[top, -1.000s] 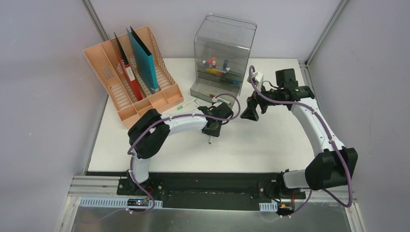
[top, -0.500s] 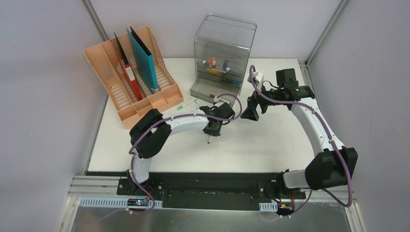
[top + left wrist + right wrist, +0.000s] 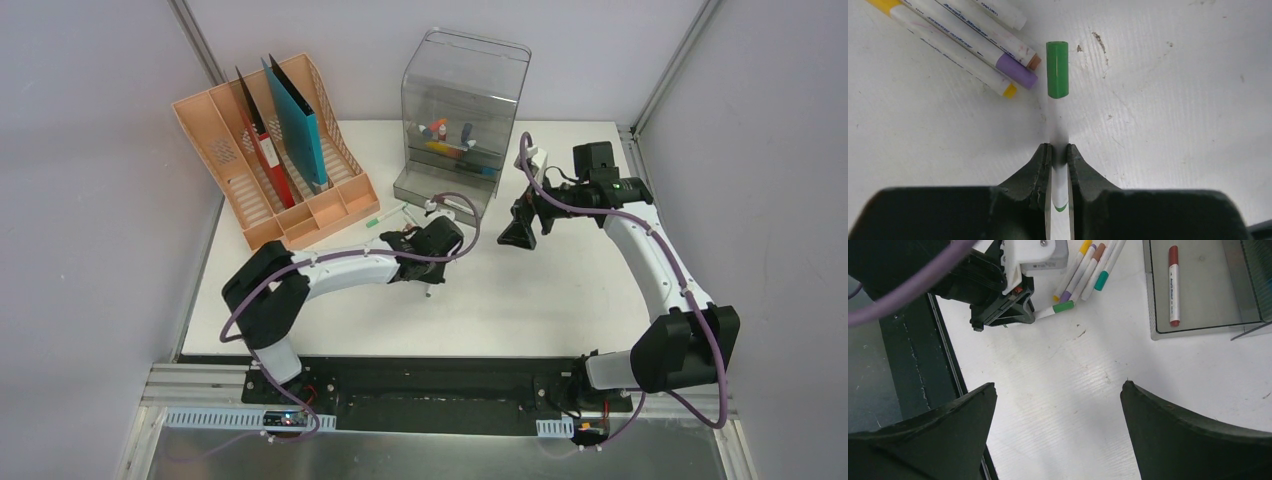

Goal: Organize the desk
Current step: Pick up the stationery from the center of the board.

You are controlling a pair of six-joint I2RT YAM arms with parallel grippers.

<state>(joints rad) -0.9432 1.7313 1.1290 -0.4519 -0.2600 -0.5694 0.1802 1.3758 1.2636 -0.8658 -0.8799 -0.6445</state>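
Note:
My left gripper (image 3: 1058, 150) is shut on the white barrel of a green-capped marker (image 3: 1057, 70), which points straight ahead over the white desk (image 3: 540, 290). Whether the marker rests on the desk or hangs just above it I cannot tell. Four more markers (image 3: 973, 45) lie on the desk just left of its cap. In the right wrist view the left gripper (image 3: 1030, 315) holds this same marker (image 3: 1063, 306). My right gripper (image 3: 1058, 384) hangs open above bare desk, right of the left one, with nothing between its fingers.
A clear grey drawer box (image 3: 462, 100) holding markers stands at the back. Its pulled-out drawer (image 3: 1198, 315) holds a red-capped marker (image 3: 1173, 285). A peach file rack (image 3: 225, 150) with upright folders stands at the back left. The desk's black front rail (image 3: 430, 375) runs along the near edge.
The left jaws have closed on the green-capped marker. The left elbow has swung left and down, and the wrist has shifted slightly left. The right arm has hardly moved.

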